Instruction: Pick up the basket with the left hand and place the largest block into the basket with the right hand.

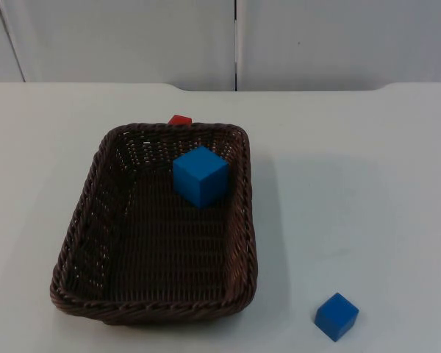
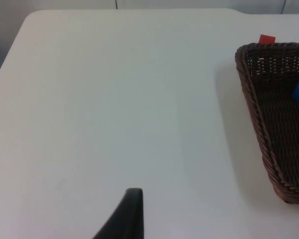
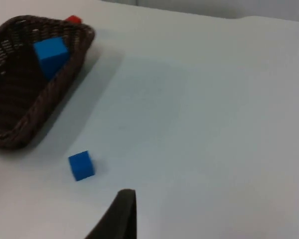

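A dark brown wicker basket [image 1: 81,243] stands on the white table, left of centre. Inside it, against the far right wall, sits the large blue block [image 1: 200,176], which is also seen in the right wrist view as the large blue block [image 3: 50,54]. My left gripper [image 2: 131,211] hangs over bare table to the left of the basket [image 2: 259,114], well apart from it and holding nothing. My right gripper [image 3: 123,211] is over the table to the right of the basket [image 3: 65,69], a short way from a small blue block [image 3: 81,165].
The small blue block [image 1: 336,316] lies near the table's front edge, right of the basket. A small red block [image 1: 179,120] peeks out just behind the basket's far rim. The grey partition wall [image 1: 235,40] closes off the back.
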### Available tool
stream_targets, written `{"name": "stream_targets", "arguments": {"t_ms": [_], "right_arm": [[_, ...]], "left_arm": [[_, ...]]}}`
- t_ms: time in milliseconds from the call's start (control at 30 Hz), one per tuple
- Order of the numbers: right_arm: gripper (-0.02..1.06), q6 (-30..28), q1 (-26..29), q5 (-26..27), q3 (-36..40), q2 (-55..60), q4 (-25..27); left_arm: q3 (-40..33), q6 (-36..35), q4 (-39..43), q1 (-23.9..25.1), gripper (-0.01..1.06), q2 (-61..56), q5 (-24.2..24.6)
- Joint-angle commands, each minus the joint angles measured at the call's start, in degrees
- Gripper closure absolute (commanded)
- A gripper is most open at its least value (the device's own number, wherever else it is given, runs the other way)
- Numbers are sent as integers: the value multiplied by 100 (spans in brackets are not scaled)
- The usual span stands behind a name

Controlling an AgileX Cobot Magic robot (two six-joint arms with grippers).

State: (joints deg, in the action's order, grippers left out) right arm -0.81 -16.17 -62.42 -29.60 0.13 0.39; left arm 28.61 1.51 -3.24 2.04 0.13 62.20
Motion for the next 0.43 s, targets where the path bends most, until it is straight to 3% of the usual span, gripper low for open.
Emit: {"name": "stream_targets", "arguments": {"t_ms": [0, 400], "right_arm": [[-1, -3, 267, 68, 12, -13, 23], [-1, -3, 1204, 68, 12, -13, 12]], "left_arm": [[-30, -49, 25, 5, 0, -13, -66], [-30, -49, 25, 5, 0, -13, -66]]}}
